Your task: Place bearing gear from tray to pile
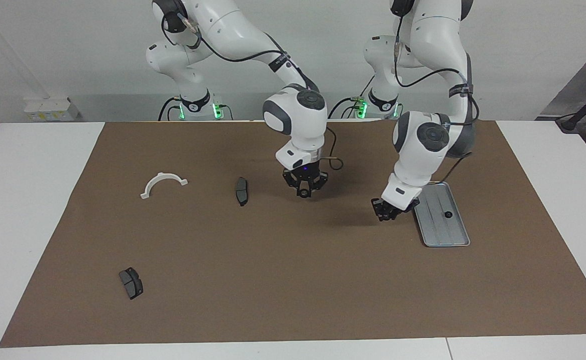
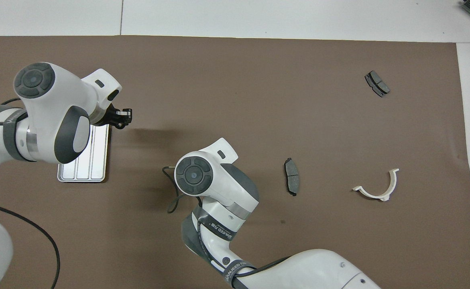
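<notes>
Over the brown mat (image 1: 272, 280) on my white table (image 1: 32, 200), left gripper (image 1: 386, 214) and right gripper (image 1: 304, 193) hang pinched shut, contents unclear; beside the left, the tray (image 1: 454, 236) keeps a gear (image 1: 448, 214), hidden overhead by the left arm (image 2: 54, 116).

- Your facing view looks from high across the table toward the robots — their bases stand at its top edge, and it takes in the whole brown mat (image 1: 293, 280) from a fair way off.
- Your overhead view looks steeply down from above the robots' own end, arms entering from the bottom, somewhat closer in.
- Both views share the mat, the tray (image 1: 443, 220) (image 2: 94, 160) and the white curved piece (image 1: 163, 183) (image 2: 379, 186) — turned half a turn between them.
</notes>
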{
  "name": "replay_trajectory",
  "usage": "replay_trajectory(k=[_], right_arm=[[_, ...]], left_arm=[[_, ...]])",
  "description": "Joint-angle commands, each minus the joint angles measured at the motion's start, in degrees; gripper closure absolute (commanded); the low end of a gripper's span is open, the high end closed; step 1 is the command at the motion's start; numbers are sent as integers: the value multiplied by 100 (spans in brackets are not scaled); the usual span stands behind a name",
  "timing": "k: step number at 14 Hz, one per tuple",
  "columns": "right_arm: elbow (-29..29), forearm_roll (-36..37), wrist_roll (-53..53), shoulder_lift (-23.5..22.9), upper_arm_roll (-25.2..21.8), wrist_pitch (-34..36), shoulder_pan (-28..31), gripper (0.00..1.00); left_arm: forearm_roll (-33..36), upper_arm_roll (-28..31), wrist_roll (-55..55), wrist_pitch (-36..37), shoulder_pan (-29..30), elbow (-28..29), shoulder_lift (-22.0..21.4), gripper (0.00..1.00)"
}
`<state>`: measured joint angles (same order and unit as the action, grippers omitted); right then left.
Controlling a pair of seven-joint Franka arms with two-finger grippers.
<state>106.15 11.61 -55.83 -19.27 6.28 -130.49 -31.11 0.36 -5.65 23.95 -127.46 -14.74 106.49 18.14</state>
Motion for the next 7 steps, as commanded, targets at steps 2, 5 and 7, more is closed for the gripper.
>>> replay_trajectory(k=[2, 5, 7], right_arm=[[1547, 18, 1150, 1310, 66, -310, 999, 100], [1900, -1, 2345, 1523, 66, -328, 1842, 100], [1962, -44, 3049, 1488, 66, -485, 2396, 100]], left_arm=[[-63, 99, 881, -558, -888, 590, -152, 89], [-72, 99, 1348, -1043, -1416, 1022, -249, 85], [-63, 73, 1340, -930, -1506, 1040, -276, 31]])
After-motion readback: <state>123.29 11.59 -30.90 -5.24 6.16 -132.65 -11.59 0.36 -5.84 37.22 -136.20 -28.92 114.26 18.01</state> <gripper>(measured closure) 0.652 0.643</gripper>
